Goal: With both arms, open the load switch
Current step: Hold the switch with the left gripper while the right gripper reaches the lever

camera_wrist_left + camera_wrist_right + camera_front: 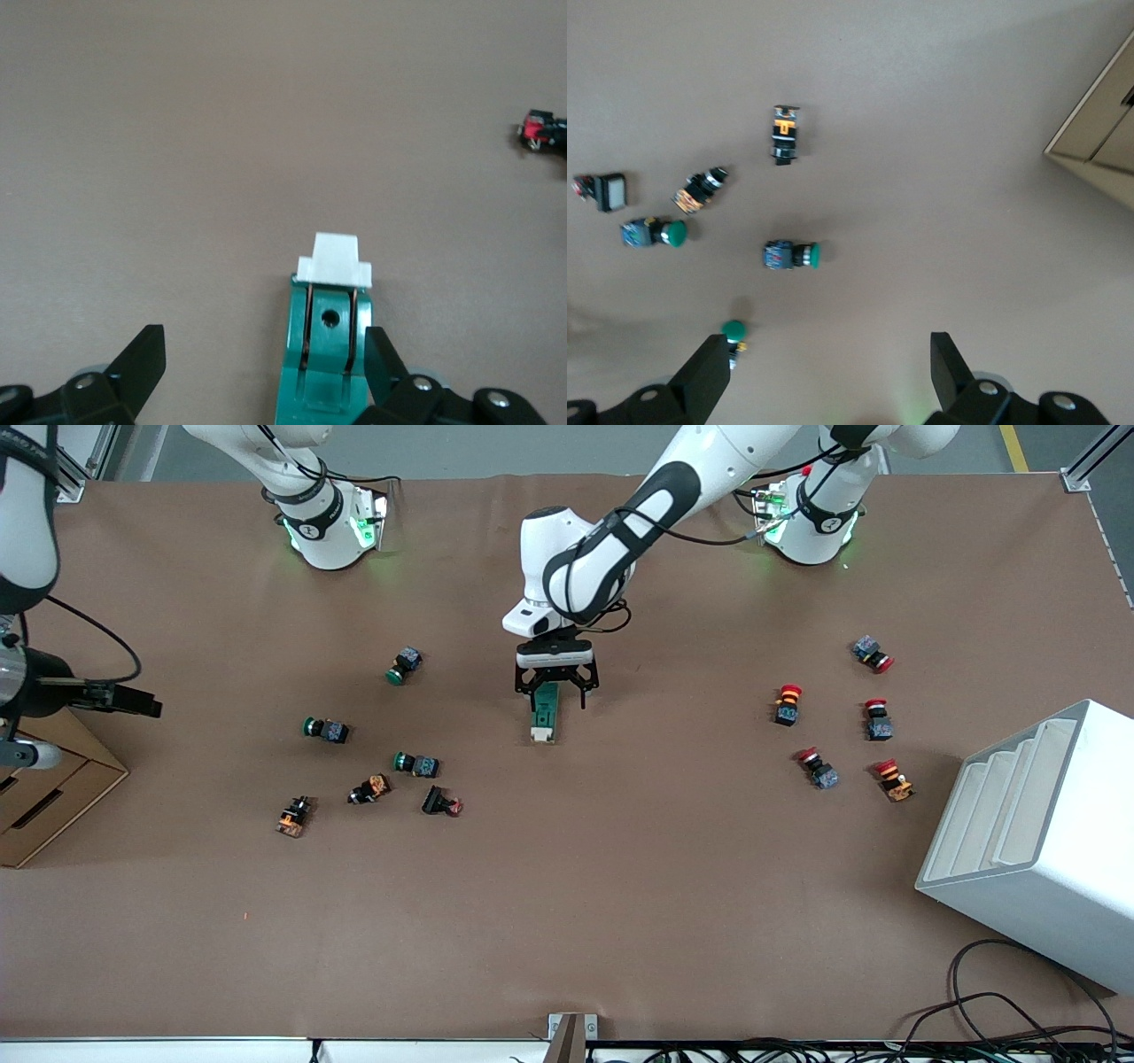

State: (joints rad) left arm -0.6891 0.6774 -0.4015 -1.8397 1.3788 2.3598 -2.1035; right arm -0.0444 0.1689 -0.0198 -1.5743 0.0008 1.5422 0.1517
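Left gripper [557,691] we see low at table centre, fingers spread wide astride dark green rectangular load switch [544,713], one finger [383,354] just beside its body, grip not closed. White sliding piece [335,261] at switch's end nearer front camera. Green-capped push-buttons [327,730] toward right arm's end. Right gripper [828,376] moves high above brown paper-covered table [620,886] near cardboard box [53,797], fingers wide apart, empty.
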